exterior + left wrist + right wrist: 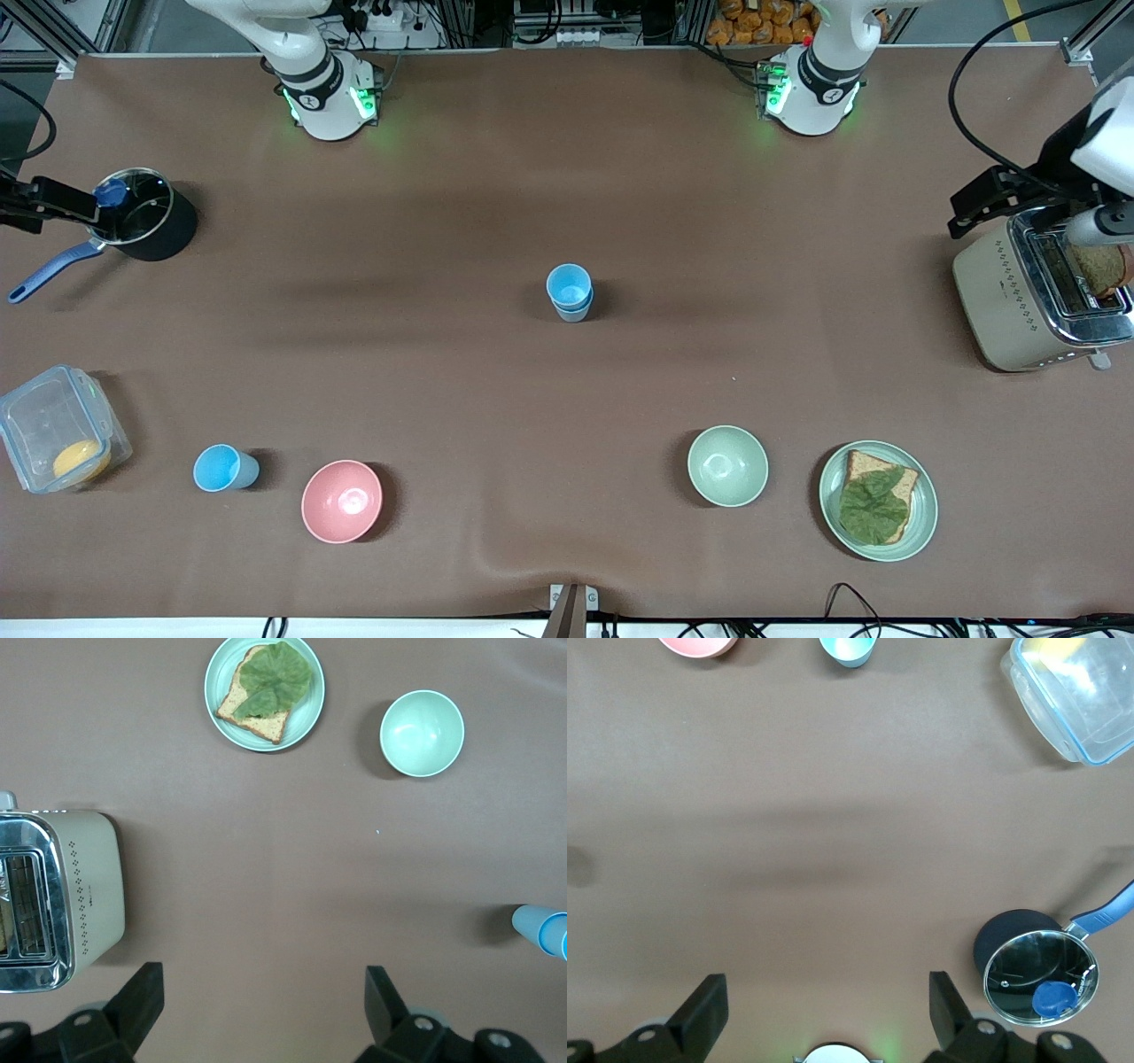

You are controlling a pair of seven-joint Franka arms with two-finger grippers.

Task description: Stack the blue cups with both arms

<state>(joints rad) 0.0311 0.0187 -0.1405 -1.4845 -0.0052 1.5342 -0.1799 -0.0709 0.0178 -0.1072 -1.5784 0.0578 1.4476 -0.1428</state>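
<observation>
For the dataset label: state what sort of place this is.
Probably a robotics lab set up as a mock kitchen: a brown-covered table with a toaster, a lidded saucepan and blue cups, plus aluminium framing and cables along the edges.

I'm finding no readable text, labels or numbers anywhere. I'm seeing a small round dark emblem on each arm base, too small to read, and dotted patterning on the toaster that isn't lettering.

White arms, black bands, green-lit bases.
</observation>
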